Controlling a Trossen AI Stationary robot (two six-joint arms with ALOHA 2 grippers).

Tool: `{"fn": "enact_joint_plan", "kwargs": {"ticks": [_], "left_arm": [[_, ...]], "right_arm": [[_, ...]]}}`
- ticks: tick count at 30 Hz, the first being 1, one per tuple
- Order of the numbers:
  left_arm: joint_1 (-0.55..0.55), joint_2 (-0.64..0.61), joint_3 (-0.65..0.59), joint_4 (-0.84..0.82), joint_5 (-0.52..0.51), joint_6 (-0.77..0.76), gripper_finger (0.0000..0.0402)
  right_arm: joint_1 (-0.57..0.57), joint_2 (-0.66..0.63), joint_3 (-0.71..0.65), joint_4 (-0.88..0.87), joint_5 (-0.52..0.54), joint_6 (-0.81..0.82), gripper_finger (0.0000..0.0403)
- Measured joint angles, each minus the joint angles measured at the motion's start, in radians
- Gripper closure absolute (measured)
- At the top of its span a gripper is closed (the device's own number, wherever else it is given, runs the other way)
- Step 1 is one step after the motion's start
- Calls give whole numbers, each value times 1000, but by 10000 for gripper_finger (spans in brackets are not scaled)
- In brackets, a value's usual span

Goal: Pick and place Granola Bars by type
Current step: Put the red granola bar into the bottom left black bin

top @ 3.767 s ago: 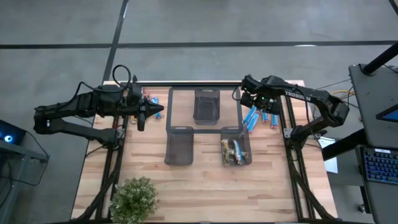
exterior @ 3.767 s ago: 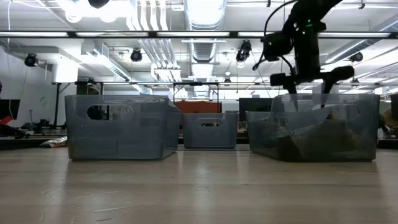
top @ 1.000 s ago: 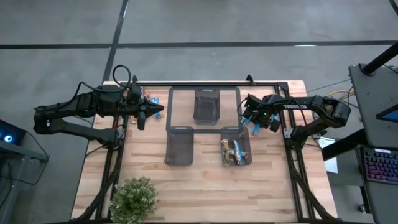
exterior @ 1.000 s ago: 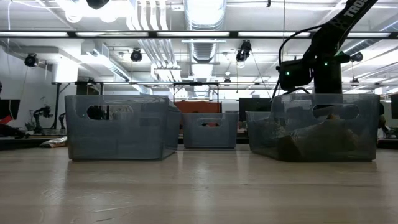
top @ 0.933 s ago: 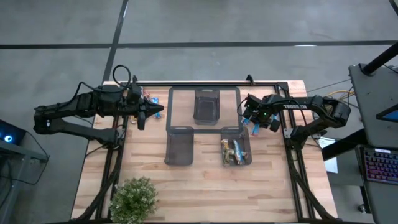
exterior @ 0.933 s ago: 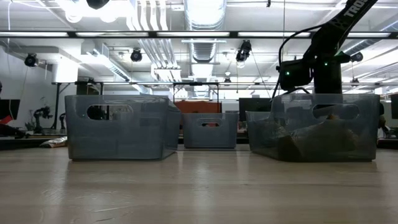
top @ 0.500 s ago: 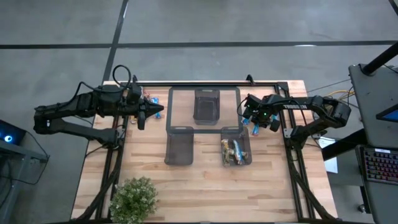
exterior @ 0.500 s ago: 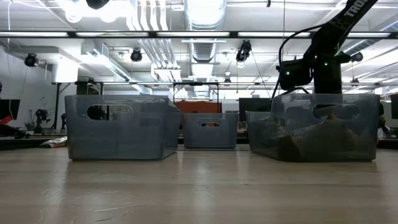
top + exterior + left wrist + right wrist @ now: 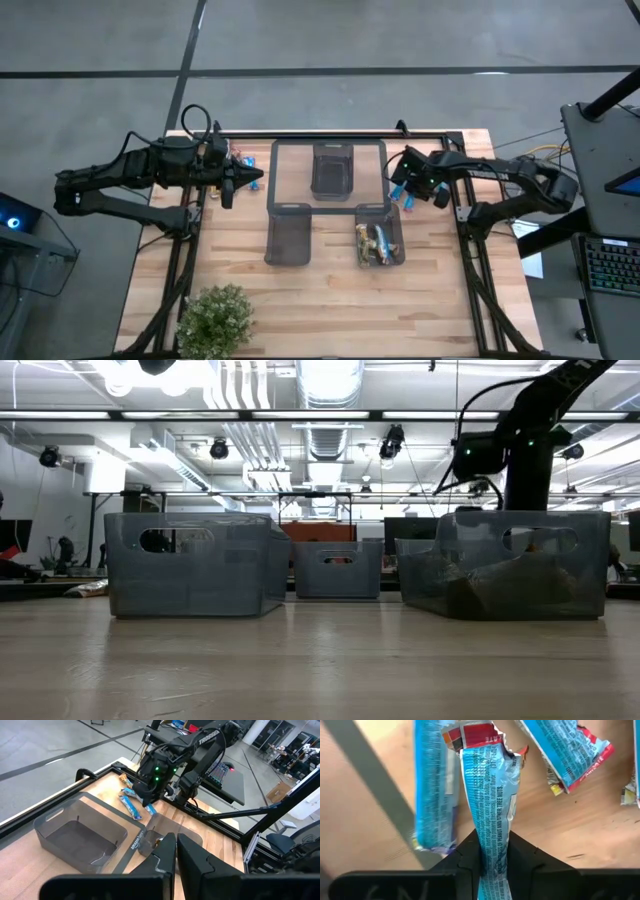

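The right gripper (image 9: 494,854) has its fingers closed on a blue bar (image 9: 490,795), pinched at its lower end. The wrapper is bright blue foil with small dark print and a torn red top edge. More bars (image 9: 565,750) lie on the table beyond it. The left gripper (image 9: 250,177) is closed and empty.

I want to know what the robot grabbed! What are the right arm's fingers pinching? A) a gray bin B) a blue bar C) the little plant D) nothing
B: in the right wrist view, the right gripper has its fingers squeezed on a blue-wrapped granola bar.
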Motion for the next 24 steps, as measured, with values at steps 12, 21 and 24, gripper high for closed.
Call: {"fn": "enact_joint_plan", "kwargs": {"ticks": [12, 21, 24], "left_arm": [[0, 0, 0, 0, 0, 7, 401], [0, 0, 0, 0, 0, 7, 401], [0, 0, 0, 0, 0, 13, 401]], "right_arm": [[0, -158, 0, 13, 26, -35, 344], [21, -276, 0, 165, 30, -98, 344], [45, -304, 0, 248, 30, -112, 344]]}}
